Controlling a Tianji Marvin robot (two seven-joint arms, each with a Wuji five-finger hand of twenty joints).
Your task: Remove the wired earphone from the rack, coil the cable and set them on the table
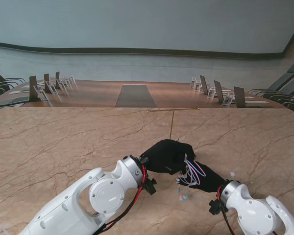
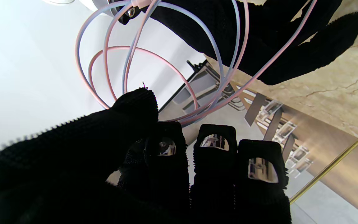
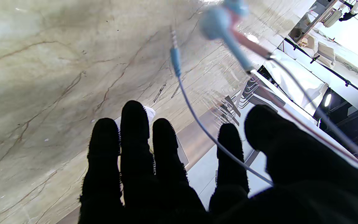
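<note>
Two hands: your left hand (image 1: 165, 155) and right hand (image 1: 208, 177) meet over the near middle of the marble table (image 1: 63, 142), both in black gloves.
Earphone cable: you can see pink and pale-blue loops of the cable (image 1: 193, 174) bunched between the two hands; in the left wrist view the loops (image 2: 154, 62) hang in several wide rings from the left hand's fingers and pass behind the left thumb.
Left fingers: curled, with the fingertips (image 2: 214, 149) folded in and the thumb raised against the loops — they pinch the cable.
Right fingers: the fingers (image 3: 135, 130) are stretched out and slightly spread, yet strands of cable (image 3: 216, 140) run between the thumb and the neighbouring finger, not gripped there yet; the left hand carries the coil.
Earbuds and plug: a blue earbud (image 3: 216, 21) and the jack plug (image 3: 175, 59) dangle free ahead of the right hand, blurred, over the table; from the stand a small pale shape (image 1: 183, 196) shows just nearer to you than the hands.
Surroundings: beyond your table stands a long brown conference table (image 1: 137, 93) with nameplate holders and chairs (image 1: 279, 85) along both sides — well apart from the hands.
In the way: each hand hides part of the coil from the other's camera.
</note>
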